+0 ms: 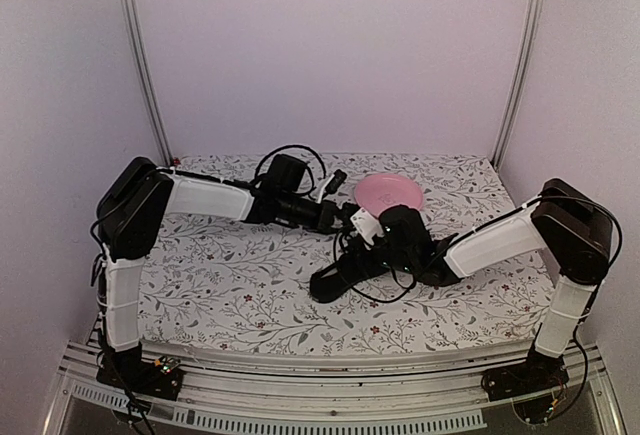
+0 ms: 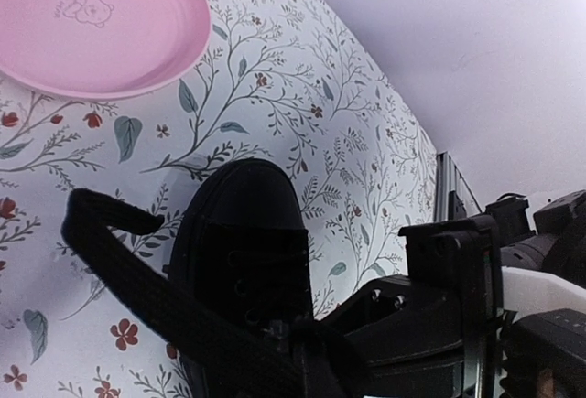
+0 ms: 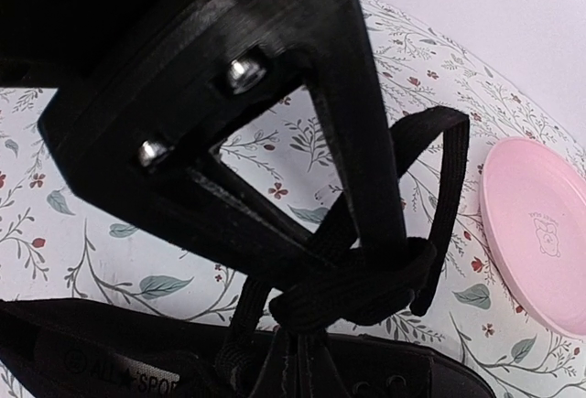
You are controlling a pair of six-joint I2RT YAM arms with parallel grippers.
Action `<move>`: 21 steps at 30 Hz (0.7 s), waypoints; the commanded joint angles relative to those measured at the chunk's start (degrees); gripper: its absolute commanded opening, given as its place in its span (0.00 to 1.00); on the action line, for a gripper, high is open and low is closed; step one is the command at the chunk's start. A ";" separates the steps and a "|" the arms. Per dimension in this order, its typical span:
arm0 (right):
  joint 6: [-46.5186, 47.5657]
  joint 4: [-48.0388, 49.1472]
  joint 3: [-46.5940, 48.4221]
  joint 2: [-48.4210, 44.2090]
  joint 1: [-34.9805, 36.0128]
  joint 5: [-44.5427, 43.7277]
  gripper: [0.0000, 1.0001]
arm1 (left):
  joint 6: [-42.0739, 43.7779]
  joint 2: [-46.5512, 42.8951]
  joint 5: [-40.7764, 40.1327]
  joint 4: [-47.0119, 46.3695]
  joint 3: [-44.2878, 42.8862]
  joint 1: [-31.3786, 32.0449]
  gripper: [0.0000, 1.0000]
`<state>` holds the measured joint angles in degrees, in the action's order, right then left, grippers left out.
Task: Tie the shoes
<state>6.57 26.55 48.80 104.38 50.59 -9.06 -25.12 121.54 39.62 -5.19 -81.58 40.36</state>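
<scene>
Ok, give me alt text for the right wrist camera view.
Close up, the right hand meets a knotted black lace looping just over the black shoe. A floral tablecloth lies beneath, with a pink plate at the right edge.

The shoe (image 2: 243, 224) and its laces (image 3: 441, 188) are entirely black. The plate (image 1: 388, 192) is pink with a faint bear outline, and the counter (image 1: 220, 290) is white, patterned with grey-green leafy sprigs and small red flowers.

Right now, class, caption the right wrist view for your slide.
Right gripper pinching the black shoe's lace at its knot, one loop raised, pink plate beside.
</scene>
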 commanded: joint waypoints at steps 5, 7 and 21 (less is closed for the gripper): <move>-2.34 1.40 5.11 6.29 -0.48 -8.40 0.02 | -3.32 -3.79 0.92 -1.69 1.18 2.10 0.00; -3.42 2.94 6.63 7.48 -0.53 -9.40 0.02 | -5.43 -3.61 0.95 -2.70 2.17 2.18 0.00; -5.92 23.73 4.61 13.43 -0.75 -4.91 0.02 | -12.46 -3.11 2.22 -11.15 8.30 1.69 0.06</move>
<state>1.26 39.42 54.78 116.66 51.96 -15.68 -36.69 120.44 35.86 -15.53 -74.83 40.36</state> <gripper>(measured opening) 0.023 0.014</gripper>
